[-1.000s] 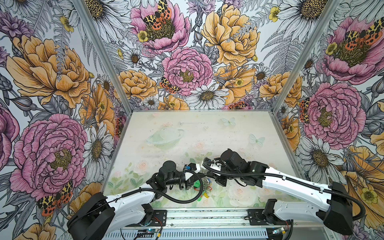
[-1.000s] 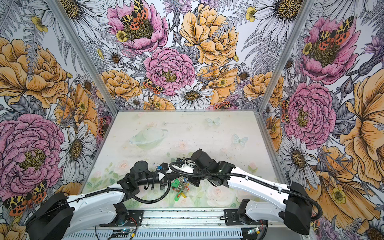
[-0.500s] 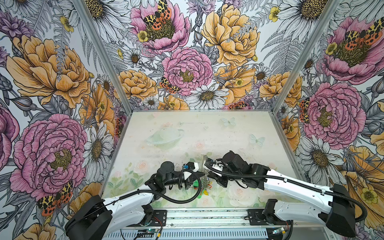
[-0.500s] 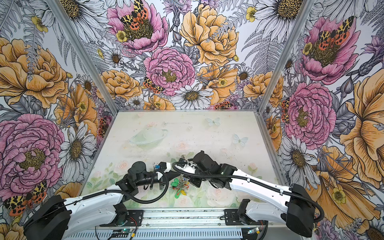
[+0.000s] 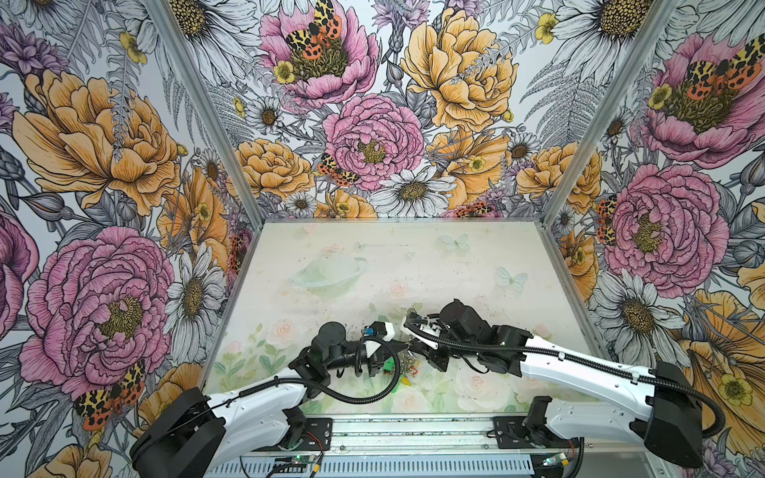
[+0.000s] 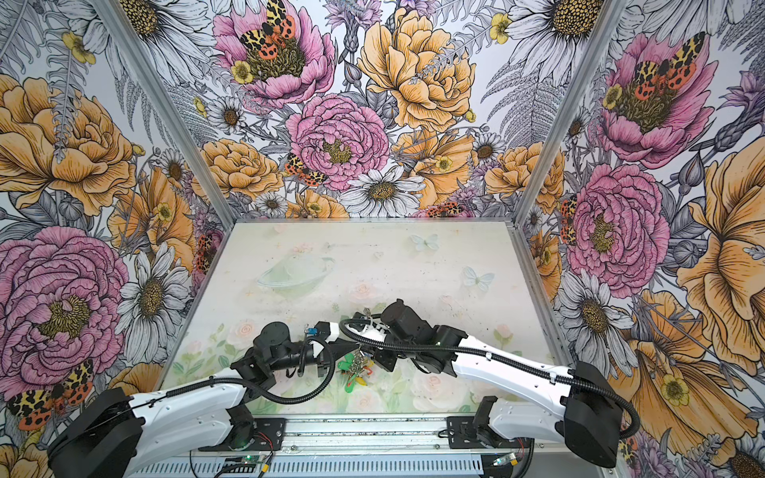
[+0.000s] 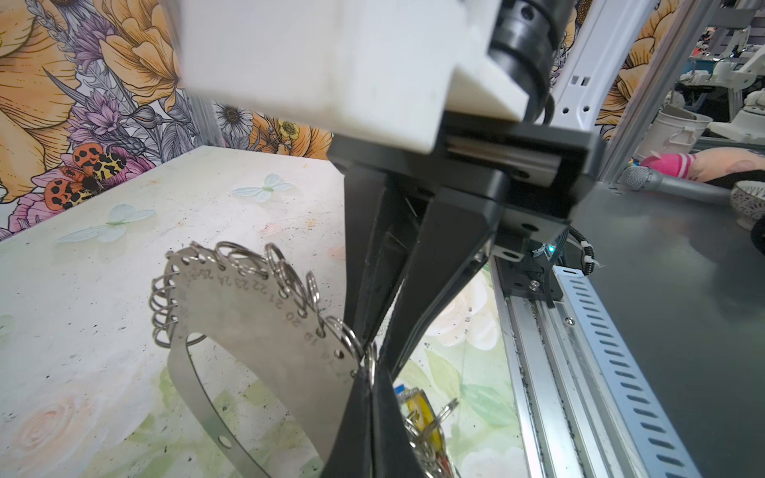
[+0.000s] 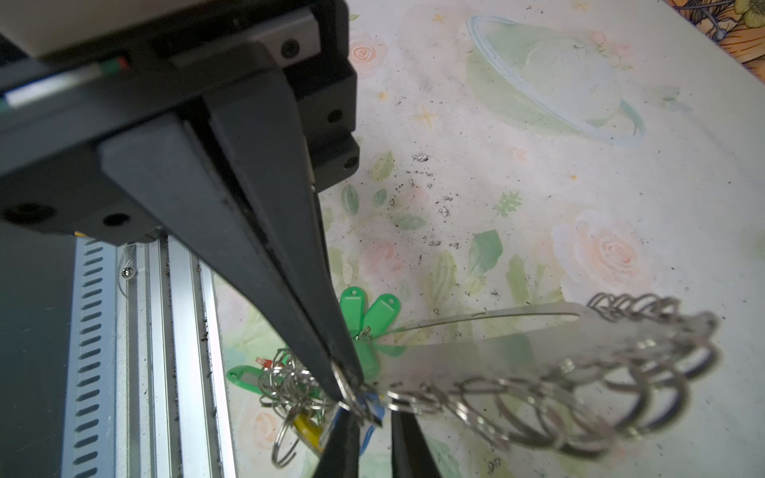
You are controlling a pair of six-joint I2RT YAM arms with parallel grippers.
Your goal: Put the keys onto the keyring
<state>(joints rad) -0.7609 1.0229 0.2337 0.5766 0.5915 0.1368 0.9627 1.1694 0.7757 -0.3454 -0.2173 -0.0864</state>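
The keyring [image 7: 256, 343], a large flat grey metal oval band with a wide central hole and small silver rings threaded along its rim, stands tilted up on edge between the two arms. The left gripper [image 7: 366, 380] is pressed together on the rim at one end of the band. The right gripper [image 8: 350, 387] meets it at that same end, its tips slightly parted around one small silver wire ring [image 8: 341, 383]. Under that end is a bunch of keys [image 8: 366, 310] with green, yellow and red plastic tags. The keys [image 8: 372, 407], seen here as a blue oblong plastic tag with its metal key hidden, touch that small ring just beside the rim. I cannot tell whether that ring is the tag's own or one of the band's.

To do this step well, I judge the left arm should hold the band rigid. The right should then turn the ring's split through the rim hole in small rotations, keeping clear of neighbouring rings. A twist of the band would likely spring the ring loose.

Stamped numbers [image 7: 265, 289] 19 to 24 run along the rim, and those beyond are blurred. No brand shows.
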